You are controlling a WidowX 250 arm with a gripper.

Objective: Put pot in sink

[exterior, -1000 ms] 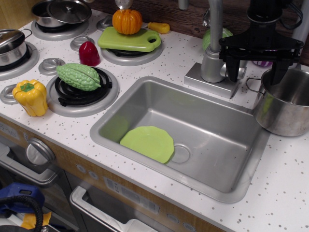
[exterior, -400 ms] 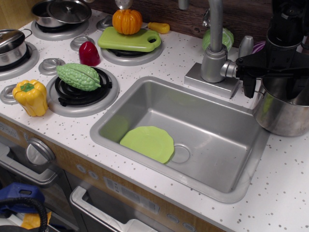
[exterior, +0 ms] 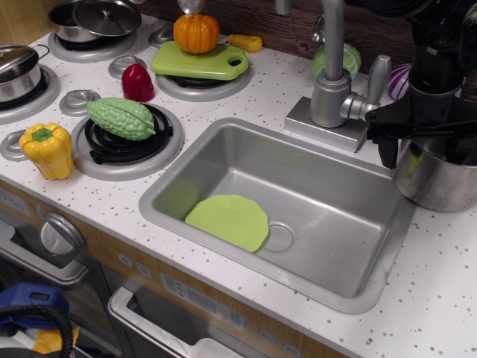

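The large shiny steel pot (exterior: 436, 183) stands on the white counter just right of the sink (exterior: 320, 186), partly cut off by the right edge of the view. My black gripper (exterior: 425, 149) is down at the pot's left rim. Its jaws are apart: one finger (exterior: 388, 149) hangs outside the pot's left wall, and the other seems to reach inside the pot. The fingers do not look closed on the wall. The sink is a wide steel basin with a round drain.
A green plate (exterior: 229, 220) lies in the sink by the drain. The faucet (exterior: 332, 74) stands behind the sink, close to my gripper's left. A stove with a green gourd (exterior: 121, 118), yellow pepper (exterior: 48, 149), cutting board (exterior: 200, 61), pumpkin (exterior: 196, 33) and lidded pots (exterior: 16, 71) lies left.
My gripper has moved right and down, from above the faucet base to the pot's left rim. The pot and the other things have not moved.
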